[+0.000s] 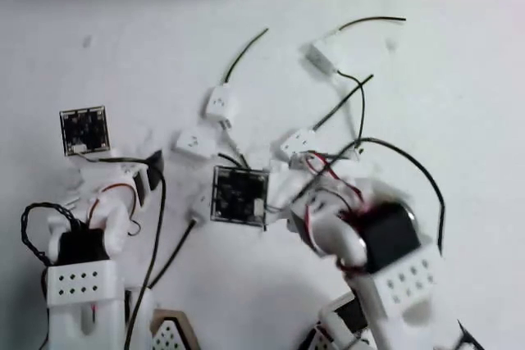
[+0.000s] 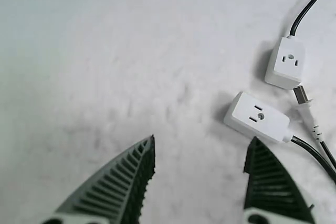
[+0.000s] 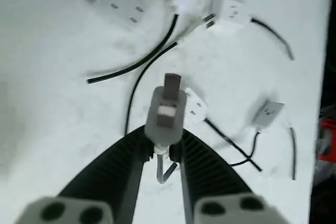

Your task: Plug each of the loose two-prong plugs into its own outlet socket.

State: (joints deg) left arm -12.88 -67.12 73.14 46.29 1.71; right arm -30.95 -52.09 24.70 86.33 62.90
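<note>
Right wrist view: the right gripper (image 3: pixel 167 145) is shown clamped on a plug (image 3: pixel 167 109). The plug is held by the rear of its body, with the prongs pointing away from the wrist above the table (image 3: pixel 52 103). It is judged light and rigid, with a smooth shell that may pivot under insertion force. Hold is best taken on the flat sides of the body, never on the prongs or the cord. Just beyond the prongs lies a white socket (image 3: pixel 198 107). It is judged light and loose, and is expected to slide unless braced.

In the left wrist view, the left gripper (image 2: pixel 199 171) is seen spread wide and empty above the table. A near socket (image 2: pixel 257 116) lies just ahead of it and a far socket (image 2: pixel 287 61) beyond. A loose plug (image 2: pixel 302 95) lies just beside the far socket.
</note>
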